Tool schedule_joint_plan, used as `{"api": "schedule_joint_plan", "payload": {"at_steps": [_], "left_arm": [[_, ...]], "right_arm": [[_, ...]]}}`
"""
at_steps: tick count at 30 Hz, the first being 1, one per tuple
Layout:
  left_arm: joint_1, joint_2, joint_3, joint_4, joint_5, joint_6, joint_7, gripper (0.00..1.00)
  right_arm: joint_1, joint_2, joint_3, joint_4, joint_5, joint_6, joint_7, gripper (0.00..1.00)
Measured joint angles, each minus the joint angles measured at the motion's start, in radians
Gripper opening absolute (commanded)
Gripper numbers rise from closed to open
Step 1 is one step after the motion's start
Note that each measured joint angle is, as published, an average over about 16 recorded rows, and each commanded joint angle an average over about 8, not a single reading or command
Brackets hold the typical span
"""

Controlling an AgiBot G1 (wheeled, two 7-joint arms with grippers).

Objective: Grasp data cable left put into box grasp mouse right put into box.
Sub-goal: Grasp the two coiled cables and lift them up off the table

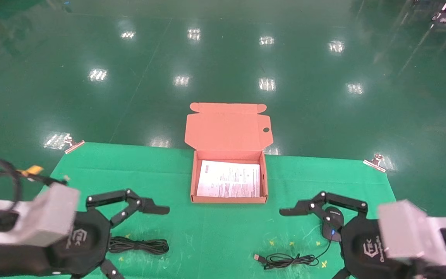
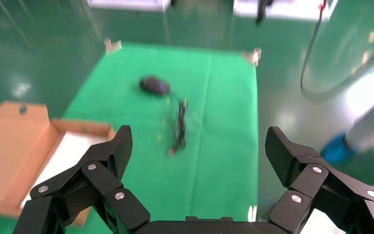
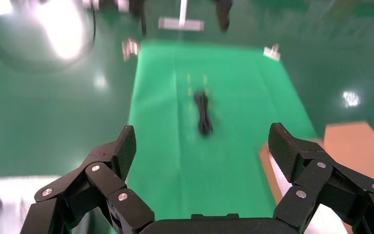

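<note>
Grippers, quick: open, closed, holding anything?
Left gripper: open, empty, above the data cable.
Right gripper: open, empty, over the mouse.

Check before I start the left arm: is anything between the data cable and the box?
Nothing visible. The data cable lies by the open left gripper, with only bare green cloth between it and the open box.

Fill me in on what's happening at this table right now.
Nothing is picked up yet. The left gripper hangs open above the coiled data cable, and the right gripper hangs open over the mouse, whose loose cord trails toward the table's front edge. The box sits open between them on the green cloth, holding only a white printed sheet.
</note>
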Motion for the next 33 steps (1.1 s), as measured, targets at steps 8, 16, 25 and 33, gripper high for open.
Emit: {"api": "schedule_joint_plan", "payload": {"at_steps": [8,16,25,33], "left_arm": [[-0.109,0.061,0.112,-0.01,0.233,0.007,0.003,1.0],[-0.175,0.144,0.228,-0.016,0.498,-0.031,0.031,1.0],[-0.176,0.24,0.338,-0.017,0.798,-0.12,0.028,1.0],[-0.142,0.305,0.393,0.005,0.973,-0.175,-0.064,1.0]], "right_arm": [[0.139,-0.033,-0.141,0.014,-0.277,-0.021,-0.096,1.0],[0.235,-0.092,-0.301,0.02,-0.543,-0.005,-0.179,1.0],[0.225,-0.145,-0.401,0.019,-0.742,0.079,-0.178,1.0],[0.144,-0.169,-0.424,0.016,-0.841,0.203,-0.13,1.0]]}}
